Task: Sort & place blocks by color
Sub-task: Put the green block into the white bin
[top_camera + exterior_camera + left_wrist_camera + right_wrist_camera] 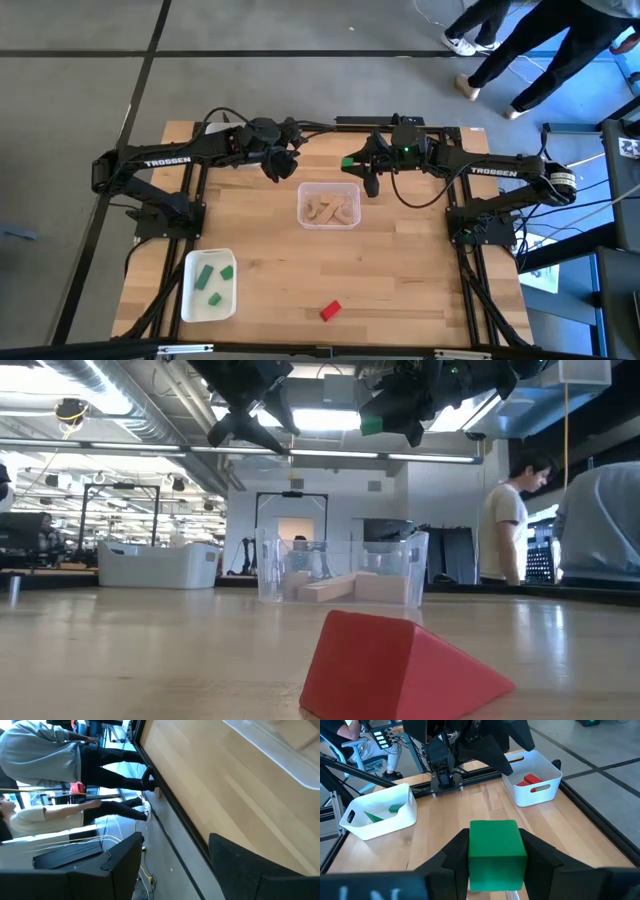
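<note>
The wooden table is the widest thing under me, pale planks with a dark frame. On it near my left side sits a white tray holding three green blocks. At the middle stands a clear tray with several plain light-wood blocks lying in a loose heap inside. My right wrist camera also shows a second white tray with red blocks in it. My left pincer hangs just left of the middle of the table, its fingers spread apart and holding nothing. My right pincer hovers just beyond the clear tray's far edge, clamped on a green cube, smooth and evenly painted, held between both fingers. A red wedge lies alone on the near edge of the table, sloped faces, well apart from every tray.
</note>
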`<move>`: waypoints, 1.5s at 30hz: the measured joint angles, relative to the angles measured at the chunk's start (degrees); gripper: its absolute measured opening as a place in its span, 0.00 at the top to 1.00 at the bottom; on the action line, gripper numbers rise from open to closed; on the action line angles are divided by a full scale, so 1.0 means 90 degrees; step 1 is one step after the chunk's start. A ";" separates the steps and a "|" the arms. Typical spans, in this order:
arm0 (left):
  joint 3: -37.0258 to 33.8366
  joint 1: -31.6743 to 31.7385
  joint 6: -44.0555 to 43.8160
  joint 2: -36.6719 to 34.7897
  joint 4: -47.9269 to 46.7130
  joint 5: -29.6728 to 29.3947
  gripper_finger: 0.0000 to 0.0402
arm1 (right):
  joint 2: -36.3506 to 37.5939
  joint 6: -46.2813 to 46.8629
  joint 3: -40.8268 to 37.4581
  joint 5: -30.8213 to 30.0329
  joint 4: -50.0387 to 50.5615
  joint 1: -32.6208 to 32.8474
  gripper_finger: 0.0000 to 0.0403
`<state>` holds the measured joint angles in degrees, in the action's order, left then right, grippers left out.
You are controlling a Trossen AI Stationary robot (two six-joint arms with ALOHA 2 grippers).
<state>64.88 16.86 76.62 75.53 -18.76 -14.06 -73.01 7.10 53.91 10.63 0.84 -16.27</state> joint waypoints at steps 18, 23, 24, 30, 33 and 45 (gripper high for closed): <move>0.0000 -0.0007 -0.0405 0.0000 0.0033 0.0846 0.45 | 0.0000 -0.0184 0.0000 0.0002 0.0012 0.0000 0.68; -0.0005 -0.0010 -0.0500 0.0002 0.0491 0.1856 0.45 | 0.0000 -0.0180 0.0000 0.0125 0.0006 0.0000 0.68; -0.0005 -0.0010 -0.0500 0.0003 0.0586 0.1971 0.45 | 0.0000 -0.0164 0.0000 0.0160 -0.0030 0.0000 0.68; -0.0007 -0.0010 -0.0452 0.0273 0.1419 0.1982 0.45 | 0.0000 0.0029 0.0000 0.0350 -0.0668 0.0000 0.68; -0.0007 -0.0068 -0.0464 0.0465 0.1722 0.1970 0.45 | 0.0000 0.0112 0.0000 0.0437 -0.0869 0.0000 0.68; -0.0005 -0.0529 -0.0449 0.0654 0.2773 0.2037 0.45 | 0.0000 0.0322 0.0000 0.0447 -0.0917 0.0000 0.68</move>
<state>64.84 12.10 72.58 81.42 6.19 4.27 -73.01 10.00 53.91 14.66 -7.41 -16.27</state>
